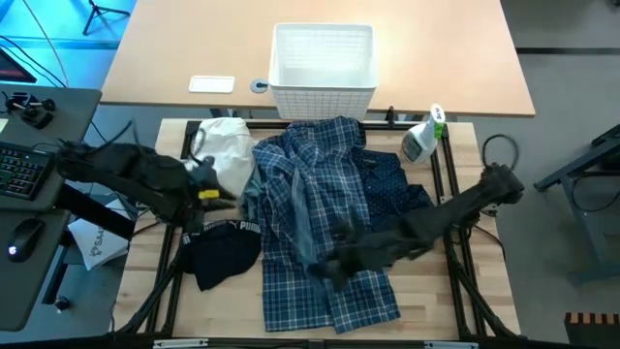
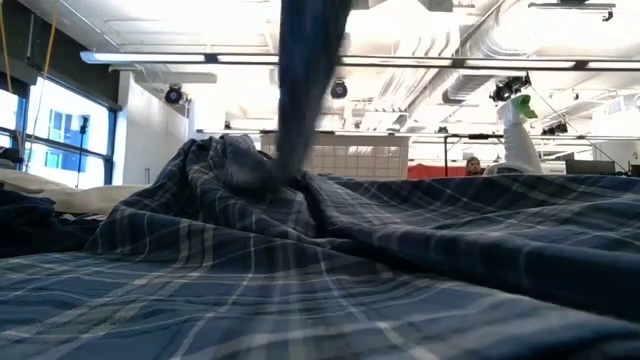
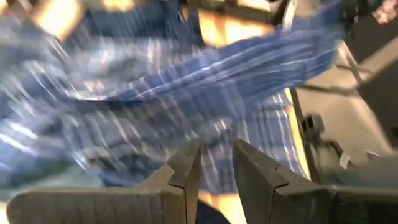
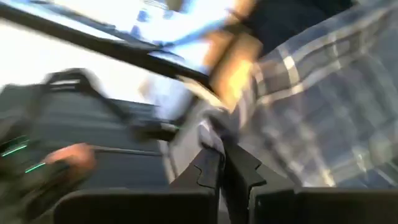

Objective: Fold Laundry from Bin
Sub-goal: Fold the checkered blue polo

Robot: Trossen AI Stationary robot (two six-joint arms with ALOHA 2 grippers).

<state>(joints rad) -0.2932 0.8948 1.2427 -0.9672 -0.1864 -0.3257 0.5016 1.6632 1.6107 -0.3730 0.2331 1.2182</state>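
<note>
My right gripper [image 1: 334, 269] is closed, seemingly on plaid shirt [image 1: 325, 228] cloth, well away from the bin [image 1: 323, 60]. Left gripper [image 1: 215, 189] slightly parted, empty. Lift slowly, check grip holds.

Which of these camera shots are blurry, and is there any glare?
High view: sharp, evenly lit, the plaid shirt and basket clear. Low view: the shirt close to the lens is soft, the bright ceiling lights glare. Left wrist view: the shirt is streaked with motion blur, the left pincer crisp. Right wrist view: heavily smeared, washed-out background.
</note>
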